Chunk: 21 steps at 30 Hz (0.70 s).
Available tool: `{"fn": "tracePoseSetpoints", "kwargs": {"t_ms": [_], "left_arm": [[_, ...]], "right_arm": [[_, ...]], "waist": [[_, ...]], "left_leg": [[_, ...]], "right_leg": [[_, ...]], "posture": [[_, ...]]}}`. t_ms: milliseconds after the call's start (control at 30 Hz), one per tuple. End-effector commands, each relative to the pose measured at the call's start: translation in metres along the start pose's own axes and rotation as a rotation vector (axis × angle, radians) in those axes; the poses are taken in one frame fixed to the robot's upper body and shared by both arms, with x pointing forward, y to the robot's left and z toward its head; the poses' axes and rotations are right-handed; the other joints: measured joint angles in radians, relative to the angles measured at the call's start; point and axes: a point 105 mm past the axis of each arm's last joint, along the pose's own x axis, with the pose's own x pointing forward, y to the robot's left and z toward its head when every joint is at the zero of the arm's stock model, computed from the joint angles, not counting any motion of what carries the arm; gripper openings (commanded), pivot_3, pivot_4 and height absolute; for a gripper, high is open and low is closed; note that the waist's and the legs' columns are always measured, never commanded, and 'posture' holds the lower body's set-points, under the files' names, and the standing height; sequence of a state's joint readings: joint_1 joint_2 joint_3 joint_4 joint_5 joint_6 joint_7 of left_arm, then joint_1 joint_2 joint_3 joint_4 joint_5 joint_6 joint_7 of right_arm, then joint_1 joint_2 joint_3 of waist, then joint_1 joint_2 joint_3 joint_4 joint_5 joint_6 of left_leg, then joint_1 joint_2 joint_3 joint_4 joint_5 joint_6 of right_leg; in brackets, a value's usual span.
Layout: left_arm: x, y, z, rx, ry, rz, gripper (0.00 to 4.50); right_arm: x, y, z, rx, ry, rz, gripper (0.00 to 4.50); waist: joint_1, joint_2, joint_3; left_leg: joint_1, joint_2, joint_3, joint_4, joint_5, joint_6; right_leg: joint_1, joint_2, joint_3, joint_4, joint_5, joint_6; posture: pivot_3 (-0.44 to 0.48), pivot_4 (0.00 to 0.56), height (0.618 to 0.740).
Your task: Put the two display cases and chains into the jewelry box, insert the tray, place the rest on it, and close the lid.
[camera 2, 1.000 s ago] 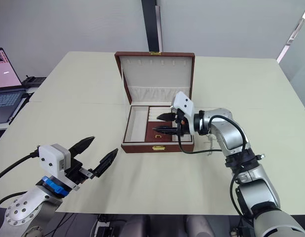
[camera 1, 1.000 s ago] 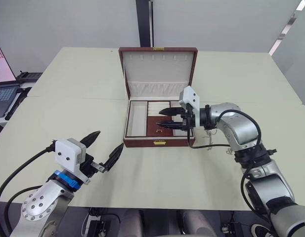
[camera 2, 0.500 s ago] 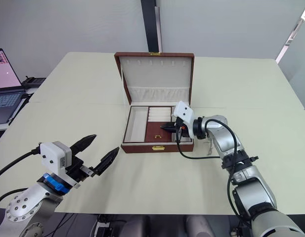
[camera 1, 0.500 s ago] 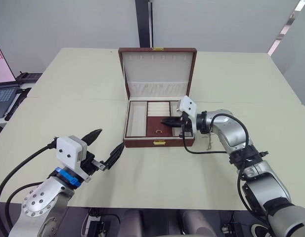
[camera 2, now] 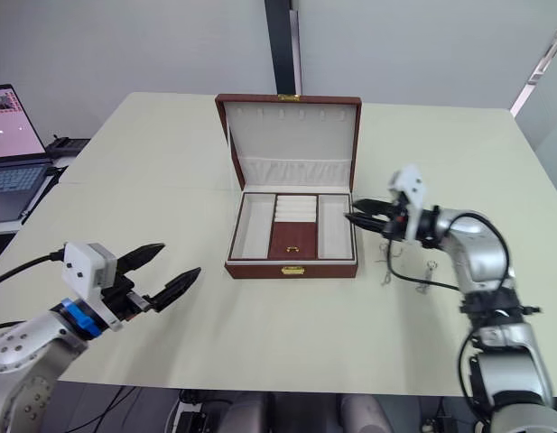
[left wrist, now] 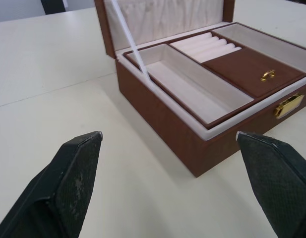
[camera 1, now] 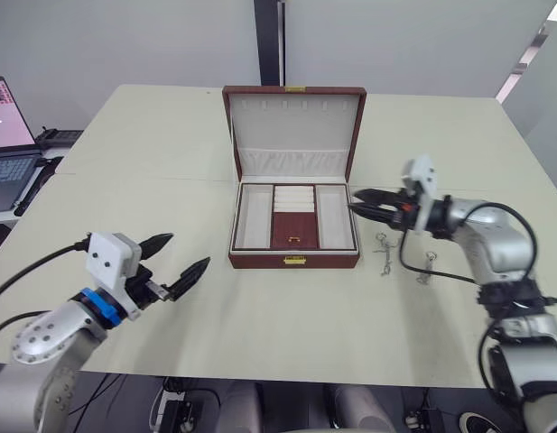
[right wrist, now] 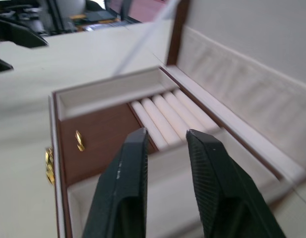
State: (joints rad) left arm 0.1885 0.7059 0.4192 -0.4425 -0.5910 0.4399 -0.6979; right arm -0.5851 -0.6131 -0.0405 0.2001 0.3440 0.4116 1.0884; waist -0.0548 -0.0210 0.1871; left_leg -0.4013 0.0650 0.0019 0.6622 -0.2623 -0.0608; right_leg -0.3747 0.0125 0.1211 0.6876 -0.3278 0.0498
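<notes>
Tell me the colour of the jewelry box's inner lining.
Cream lining inside the reddish-brown wooden jewelry box; clearest in left wrist view.

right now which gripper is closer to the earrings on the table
Right. The right gripper hovers beside the box, just above the earrings; the left gripper is far across, on the box's other side.

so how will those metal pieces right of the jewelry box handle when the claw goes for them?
The metal pieces look thin and wiry, lying flat on the table, so likely light, floppy, and hard to pinch. On that smooth tabletop they will probably slide under a nudge. The right claw hovers nearby.
</notes>
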Motion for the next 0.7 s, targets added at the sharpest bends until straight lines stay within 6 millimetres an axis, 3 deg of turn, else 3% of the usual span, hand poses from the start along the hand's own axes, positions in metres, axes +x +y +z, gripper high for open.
{"fn": "tracePoseSetpoints", "kwargs": {"t_ms": [33,233,467,700], "left_arm": [[-0.01,0.019,0.002,0.012,0.02,-0.014,4.5],[-0.024,0.06,-0.003,0.051,0.09,0.027,4.5],[-0.042,0.097,-0.005,0.082,0.129,0.096,4.5],[-0.051,0.111,-0.006,0.093,0.137,0.13,4.5]], "right_arm": [[-0.037,-0.012,0.006,0.001,-0.013,-0.084,2.77],[-0.097,-0.015,-0.025,0.021,0.109,-0.223,4.48],[-0.144,-0.014,-0.056,0.054,0.179,-0.357,4.48],[-0.158,-0.01,-0.069,0.062,0.222,-0.385,4.48]], "waist": [[-0.003,0.0,0.0],[-0.004,0.0,0.0],[-0.007,0.0,0.0],[-0.006,0.0,0.0]], "left_leg": [[0.0,0.0,0.0,0.0,0.0,0.0],[0.0,0.001,0.0,-0.001,0.0,0.0],[0.001,0.001,0.001,-0.001,0.0,0.0],[0.001,0.001,0.001,-0.001,0.0,0.0]], "right_leg": [[0.0,0.0,0.0,0.0,0.0,0.0],[0.0,0.001,0.0,-0.001,-0.001,-0.001],[0.0,0.001,0.001,-0.001,-0.001,0.0],[0.0,0.001,0.001,0.0,-0.001,0.0]], "posture": [[0.0,0.15,0.74],[0.0,0.15,0.74],[0.0,0.15,0.74],[0.0,0.15,0.74]]}}
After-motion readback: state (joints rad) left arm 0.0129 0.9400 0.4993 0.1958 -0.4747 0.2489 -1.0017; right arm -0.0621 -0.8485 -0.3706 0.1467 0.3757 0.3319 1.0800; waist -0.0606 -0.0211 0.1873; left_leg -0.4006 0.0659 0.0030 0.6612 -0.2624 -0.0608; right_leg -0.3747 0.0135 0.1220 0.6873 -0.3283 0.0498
